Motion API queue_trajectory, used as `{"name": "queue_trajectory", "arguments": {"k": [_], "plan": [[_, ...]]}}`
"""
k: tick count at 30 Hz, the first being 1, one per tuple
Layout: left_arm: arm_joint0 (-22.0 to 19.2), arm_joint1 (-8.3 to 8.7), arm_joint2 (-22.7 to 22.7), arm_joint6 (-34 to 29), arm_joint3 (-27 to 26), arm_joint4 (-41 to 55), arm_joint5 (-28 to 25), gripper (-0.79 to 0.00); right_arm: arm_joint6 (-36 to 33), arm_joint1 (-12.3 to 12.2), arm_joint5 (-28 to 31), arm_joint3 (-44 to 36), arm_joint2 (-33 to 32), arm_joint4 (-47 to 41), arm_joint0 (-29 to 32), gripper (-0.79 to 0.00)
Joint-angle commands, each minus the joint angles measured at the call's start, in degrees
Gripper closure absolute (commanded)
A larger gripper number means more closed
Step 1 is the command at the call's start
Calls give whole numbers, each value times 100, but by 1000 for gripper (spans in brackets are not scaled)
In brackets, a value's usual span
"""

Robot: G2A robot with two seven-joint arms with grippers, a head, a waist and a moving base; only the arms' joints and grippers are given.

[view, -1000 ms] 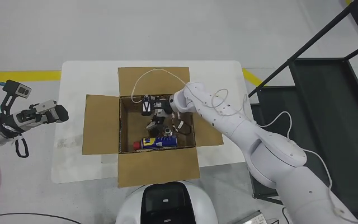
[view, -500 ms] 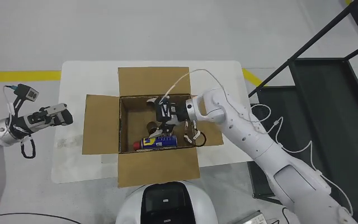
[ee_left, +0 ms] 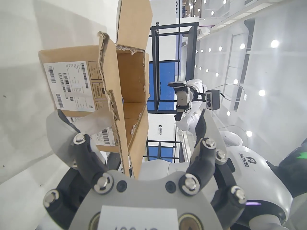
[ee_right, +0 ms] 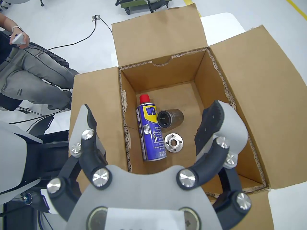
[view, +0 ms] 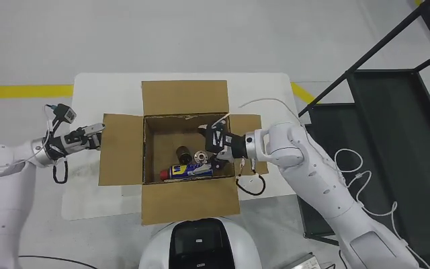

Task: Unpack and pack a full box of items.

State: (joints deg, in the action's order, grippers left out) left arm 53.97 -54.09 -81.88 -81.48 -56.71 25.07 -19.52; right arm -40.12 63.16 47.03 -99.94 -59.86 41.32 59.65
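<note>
In the box (view: 185, 97), can (view: 190, 170), sleeve (view: 181, 153) and flange (view: 199, 157) lie under the right tool (view: 208, 139), apart and empty, withdrawing upward; left tool (view: 97, 129), apart, brackets the flap (view: 121, 151), presumably to fold it shut.

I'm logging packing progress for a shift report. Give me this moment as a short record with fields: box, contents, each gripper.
box: cardboard box, four flaps open, on white table
contents: blue spray can lying along one wall; metal cylinder lying beside it; metal flange flat on the box floor
right gripper: open, empty, over the box opening
left gripper: open, empty, at the outer edge of a side flap
</note>
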Motion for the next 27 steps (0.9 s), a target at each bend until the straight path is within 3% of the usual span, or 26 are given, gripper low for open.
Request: {"name": "queue_trajectory", "arguments": {"k": [1, 6, 11, 20, 27], "plan": [[-132, -44, 178, -17, 153, 37, -42, -785, -1, 0, 0, -1, -1, 0, 1, -785], [-467, -162, 493, -193, 382, 435, -135, -785, -1, 0, 0, -1, -1, 0, 1, -785], [-553, -191, 609, -359, 95, 845, 31, -785, 216, -30, -137, -12, -178, -19, 87, -785], [-426, -152, 664, -652, -1101, 1362, 324, -785, -30, -325, -389, 299, -1481, -1251, 1071, -785], [-894, -368, 1562, -652, -752, 1556, 324, -785, -227, -530, -544, 261, -2531, -1901, 1909, -785]]}}
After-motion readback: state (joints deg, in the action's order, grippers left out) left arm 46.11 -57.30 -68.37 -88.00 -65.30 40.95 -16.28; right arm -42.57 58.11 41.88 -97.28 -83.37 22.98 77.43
